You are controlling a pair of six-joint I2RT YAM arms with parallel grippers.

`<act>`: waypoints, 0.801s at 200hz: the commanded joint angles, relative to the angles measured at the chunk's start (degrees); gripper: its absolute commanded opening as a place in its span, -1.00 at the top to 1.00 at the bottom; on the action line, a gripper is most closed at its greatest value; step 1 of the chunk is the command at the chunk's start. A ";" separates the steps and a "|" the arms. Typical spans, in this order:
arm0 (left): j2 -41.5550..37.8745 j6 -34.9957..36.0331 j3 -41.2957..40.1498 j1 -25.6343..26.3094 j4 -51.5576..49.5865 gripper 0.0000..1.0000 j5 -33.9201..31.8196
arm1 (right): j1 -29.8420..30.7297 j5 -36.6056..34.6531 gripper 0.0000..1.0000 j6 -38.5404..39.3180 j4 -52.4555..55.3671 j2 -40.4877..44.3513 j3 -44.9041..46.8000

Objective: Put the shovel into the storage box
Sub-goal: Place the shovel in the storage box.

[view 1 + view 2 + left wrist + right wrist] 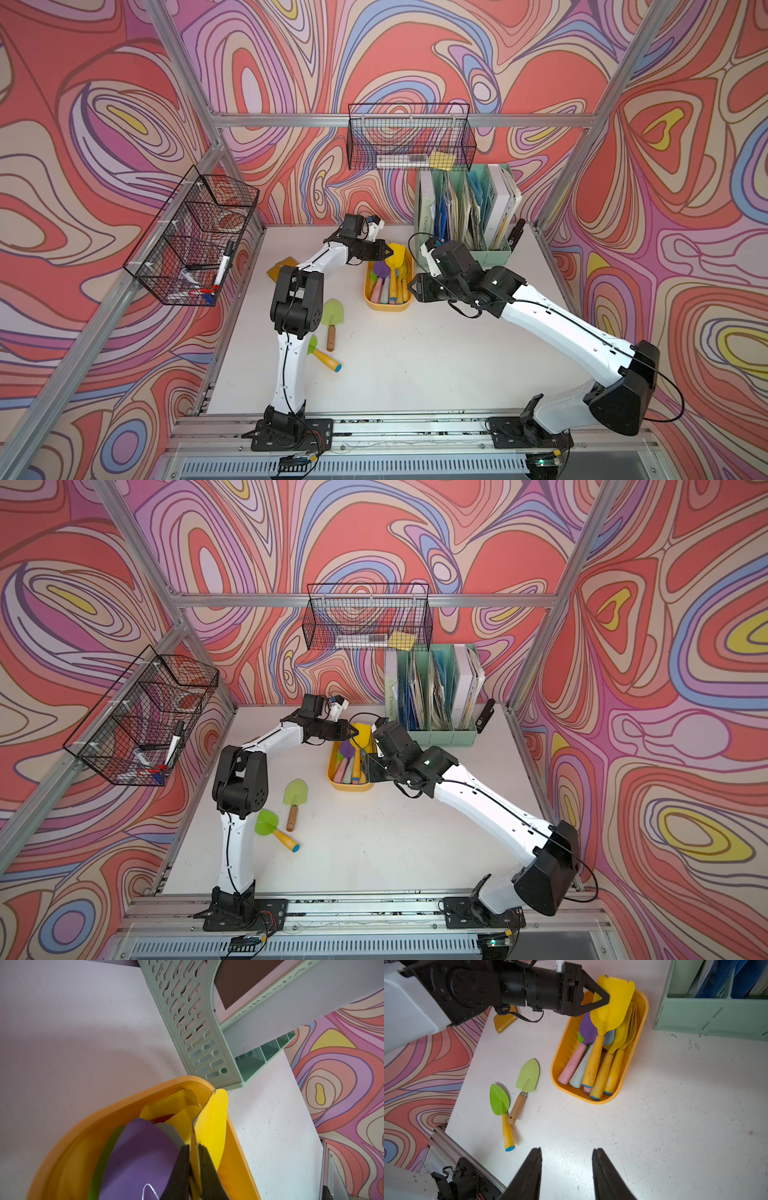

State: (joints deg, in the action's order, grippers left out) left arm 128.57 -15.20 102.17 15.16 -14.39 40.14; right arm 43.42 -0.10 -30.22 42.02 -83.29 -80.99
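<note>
Storage box [557,1064] stands on the worktop [654,1126] just beside a green file rack [708,1016], with other shovels [614,1070] heaped inside. Left hand [605,998] is clamped on the blade of a yellow shovel [616,1001]; its handle lies in the box. Right hand [567,1149] hovers over the worktop, fingers apart, holding nothing. Two green shovels [528,1076] lie on the worktop near the box, handles touching.
</note>
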 commanded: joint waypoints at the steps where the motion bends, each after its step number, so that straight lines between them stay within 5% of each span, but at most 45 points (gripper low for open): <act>1: 1.28 0.97 0.62 0.79 -0.33 0.76 0.71 | -0.40 0.49 0.18 -0.37 -0.46 -0.39 0.26; 160: 1.59 1.67 -3.19 2.24 -1.92 0.75 -1.36 | -0.81 1.42 0.17 -0.54 -1.99 0.33 2.50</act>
State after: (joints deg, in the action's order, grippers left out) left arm 129.23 -14.76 99.98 16.95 -15.05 39.07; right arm 43.03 1.06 -30.44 41.08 -83.29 -79.20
